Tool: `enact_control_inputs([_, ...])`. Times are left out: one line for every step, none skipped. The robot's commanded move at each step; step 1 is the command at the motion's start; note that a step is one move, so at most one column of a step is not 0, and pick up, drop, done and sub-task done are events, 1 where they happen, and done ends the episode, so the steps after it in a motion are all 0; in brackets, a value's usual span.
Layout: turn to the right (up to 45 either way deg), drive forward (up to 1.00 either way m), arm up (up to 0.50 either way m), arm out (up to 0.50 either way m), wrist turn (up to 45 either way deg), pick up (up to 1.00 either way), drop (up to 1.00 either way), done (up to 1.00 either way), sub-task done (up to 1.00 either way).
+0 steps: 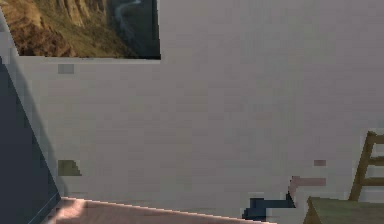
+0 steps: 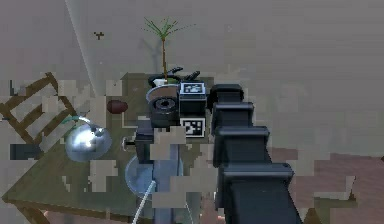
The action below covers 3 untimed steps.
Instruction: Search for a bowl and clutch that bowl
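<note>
Hanging over the green worktop (image 2: 60, 178), the arm (image 2: 245, 150) ends at the tool (image 2: 146, 138). Things sit behind it, so I cannot tell whether it grips anything. Silvery rounded thing (image 2: 88, 140) (bowl-like) rests left of the tool, near a wooden chair (image 2: 30, 105). Potted plant (image 2: 160, 45) at the far edge — dark round dish (image 2: 163, 100) just nearer.

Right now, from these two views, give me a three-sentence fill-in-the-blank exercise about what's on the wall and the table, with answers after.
1. In the forward view, the landscape picture hangs on the ____.
2. In the arm side view, the potted plant stands on the ____.
3. In the arm side view, the shiny silver round thing lies to the ____ of the arm.

Missing words: wall; table; left.
</note>
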Motion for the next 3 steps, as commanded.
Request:
enact_control_inputs([0.0, 0.0, 0.0, 0.0, 45.0, 0.0, 0.0, 0.0, 0.0])
enact_control_inputs([0.0, 0.0, 0.0, 0.0, 45.0, 0.0, 0.0, 0.0, 0.0])
enact_control_inputs([0.0, 0.0, 0.0, 0.0, 45.0, 0.0, 0.0, 0.0, 0.0])
